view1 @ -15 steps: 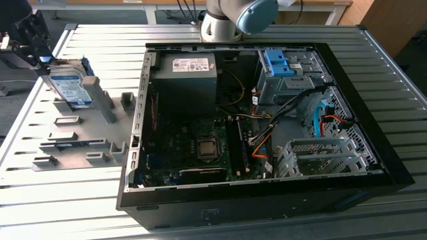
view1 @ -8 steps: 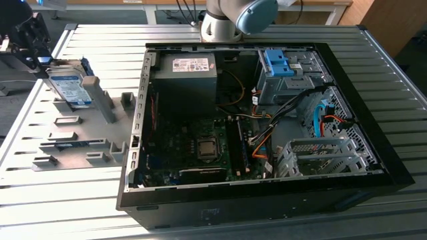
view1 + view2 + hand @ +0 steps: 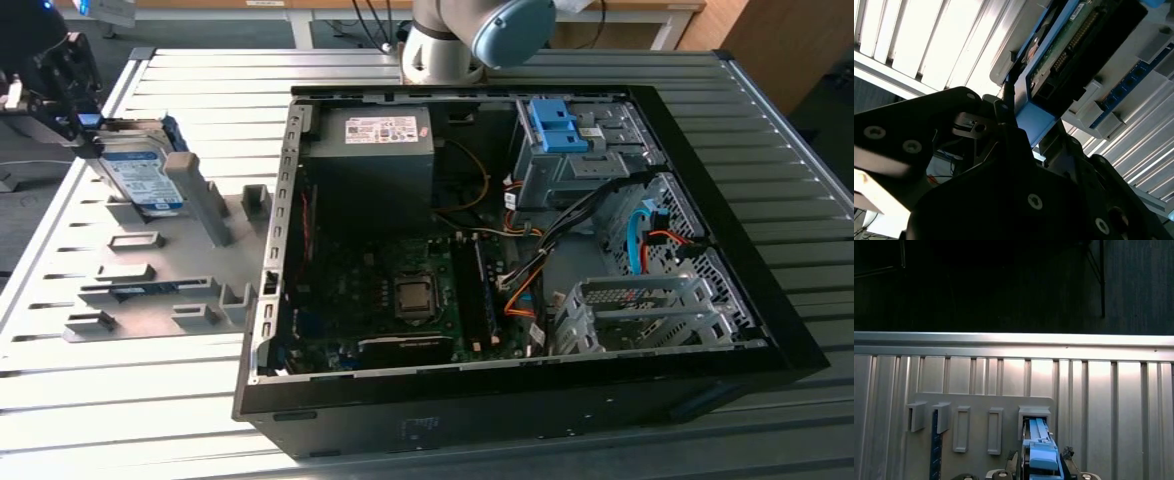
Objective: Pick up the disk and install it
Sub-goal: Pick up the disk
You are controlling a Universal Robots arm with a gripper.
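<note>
While clamped on the disk's [image 3: 138, 178] blue frame, the gripper [image 3: 1040, 461] holds it upright. Grey holder plate [image 3: 160, 292] underneath, open computer case [image 3: 790, 330] beside.

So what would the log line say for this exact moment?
stage: pick-up | gripper: shut on the disk | position: at grey holder plate, outside the open computer case | installed: not yet

There is one disk [image 3: 138, 178], one computer case [image 3: 534, 400], one holder plate [image 3: 180, 262] and one power-supply box [image 3: 371, 160].
</note>
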